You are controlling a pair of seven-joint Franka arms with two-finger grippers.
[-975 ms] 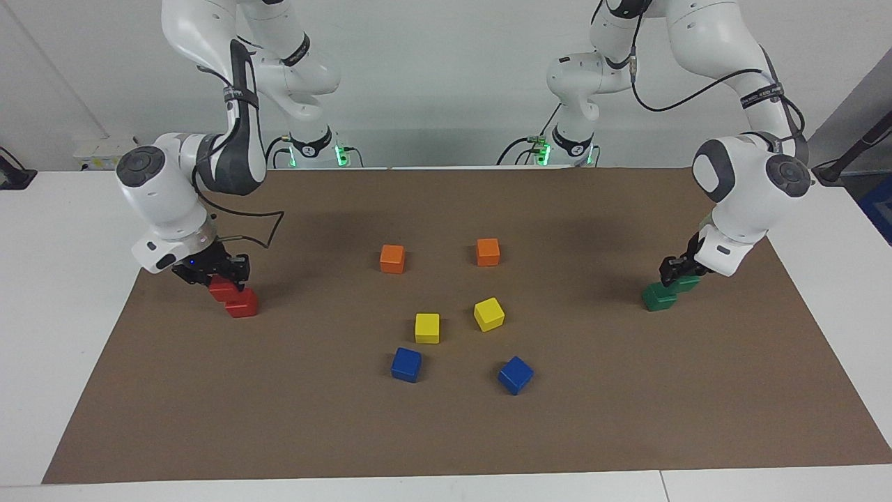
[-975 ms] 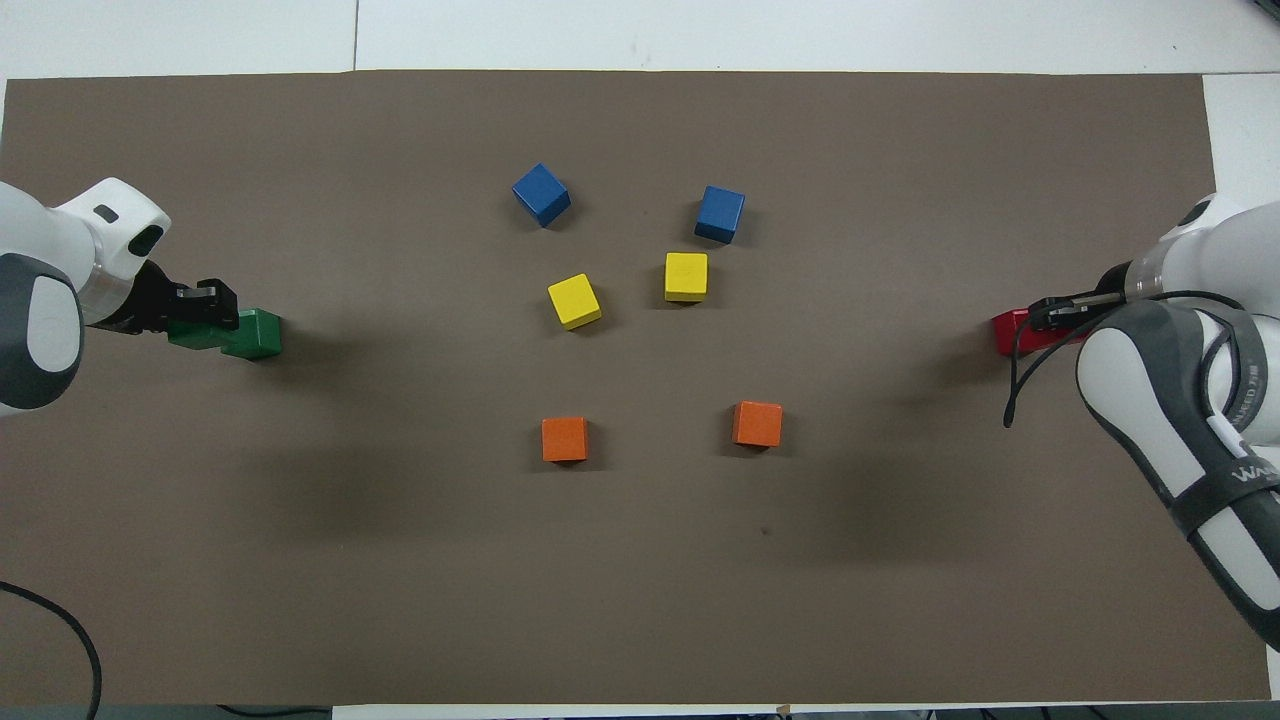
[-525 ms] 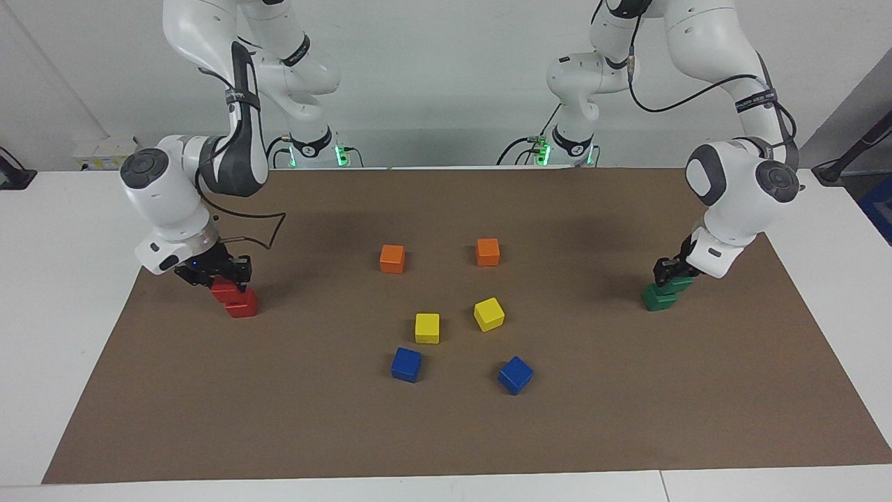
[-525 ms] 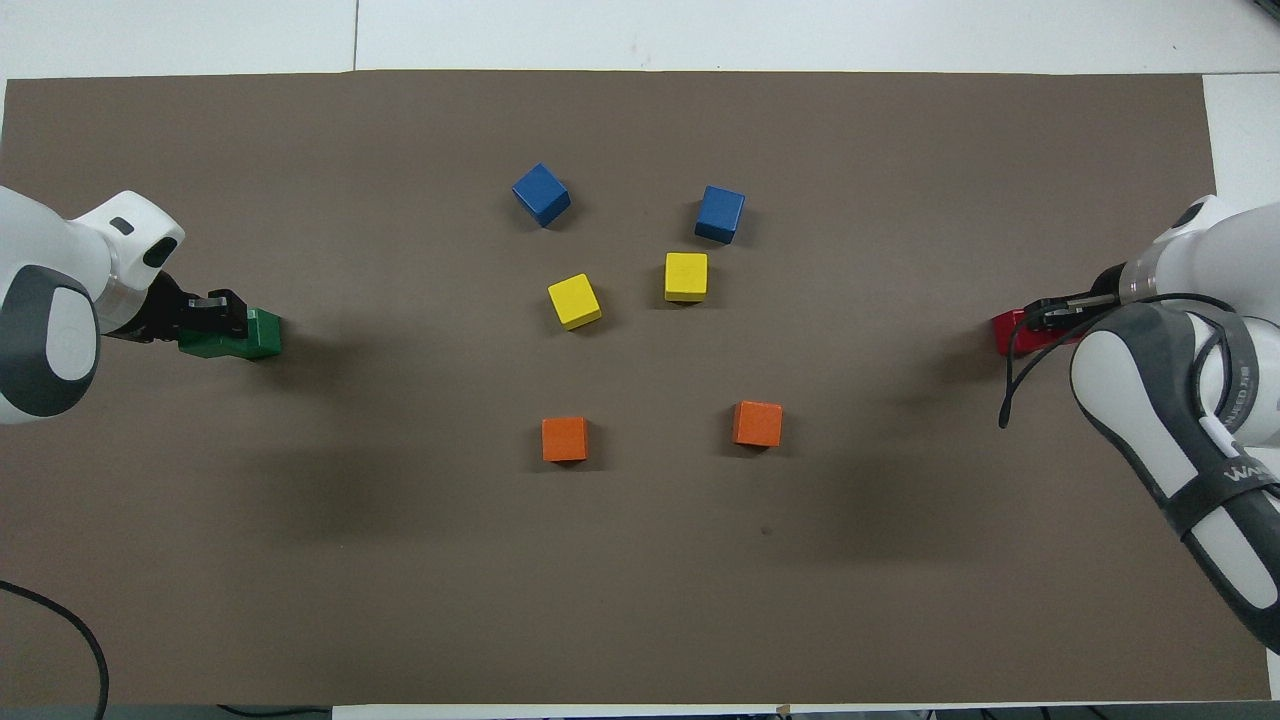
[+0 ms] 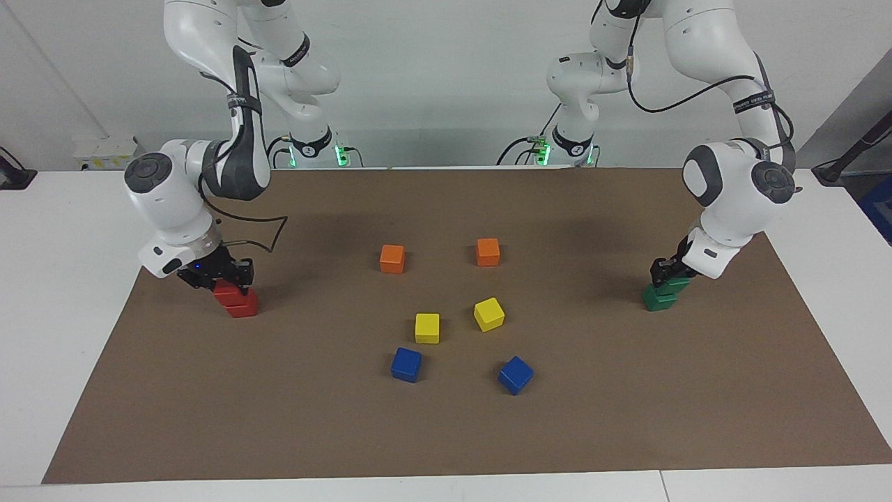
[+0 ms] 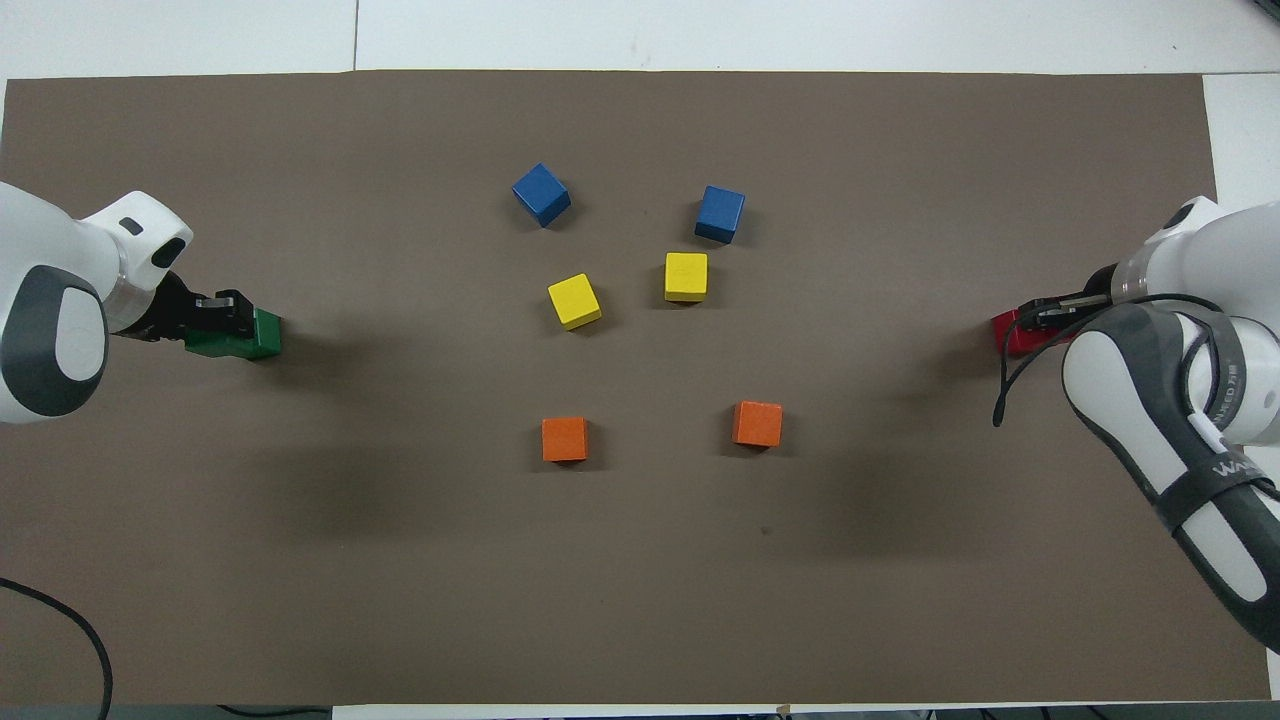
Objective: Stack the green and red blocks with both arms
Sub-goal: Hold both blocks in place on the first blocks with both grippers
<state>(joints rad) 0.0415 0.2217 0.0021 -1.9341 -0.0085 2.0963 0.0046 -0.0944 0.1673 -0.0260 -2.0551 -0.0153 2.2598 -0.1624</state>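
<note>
My right gripper [image 5: 221, 277] is shut on a red block [image 5: 226, 292], held just over a second red block [image 5: 243, 307] that lies on the brown mat at the right arm's end. The held block overlaps most of the lower one; I cannot tell whether they touch. At the left arm's end my left gripper [image 5: 664, 272] is shut on a green block [image 5: 674, 284], over another green block [image 5: 656, 300] and nearly square with it. In the overhead view the left gripper [image 6: 218, 309] covers part of the green blocks [image 6: 255, 338], and the right gripper [image 6: 1047, 314] part of the red blocks [image 6: 1010, 335].
Two orange cubes [image 5: 392, 258] [image 5: 488, 252], two yellow cubes [image 5: 427, 328] [image 5: 488, 314] and two blue cubes [image 5: 406, 364] [image 5: 516, 374] lie loose in the middle of the brown mat [image 5: 446, 432]. White tabletop borders the mat.
Both grippers have carried their blocks sideways toward the table's middle, so each held block now lies more squarely over the block beneath it.
</note>
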